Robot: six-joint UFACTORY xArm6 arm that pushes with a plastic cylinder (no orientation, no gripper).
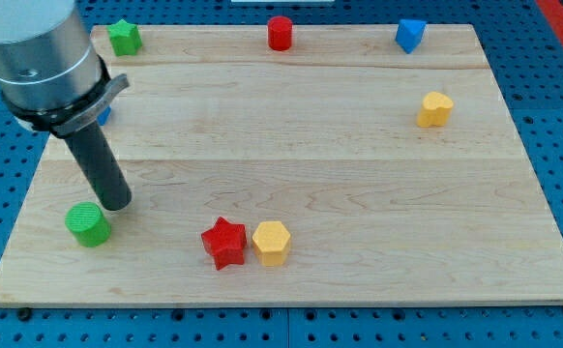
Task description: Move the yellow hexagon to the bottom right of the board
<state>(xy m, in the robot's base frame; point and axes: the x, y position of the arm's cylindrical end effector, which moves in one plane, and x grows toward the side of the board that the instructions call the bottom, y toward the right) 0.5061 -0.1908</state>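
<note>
The yellow hexagon (271, 242) lies near the board's bottom edge, a little left of centre, touching the red star (224, 242) on its left. My tip (116, 203) is at the view's left, well left of both, just above and to the right of the green cylinder (88, 224). The tip touches no block.
A green star (124, 37) sits at the top left, a red cylinder (280, 33) at top centre, a blue block (410, 35) at top right, a yellow heart-like block (435, 109) on the right. A blue block (104, 114) is mostly hidden behind the arm. The wooden board (359, 174) rests on a blue pegboard.
</note>
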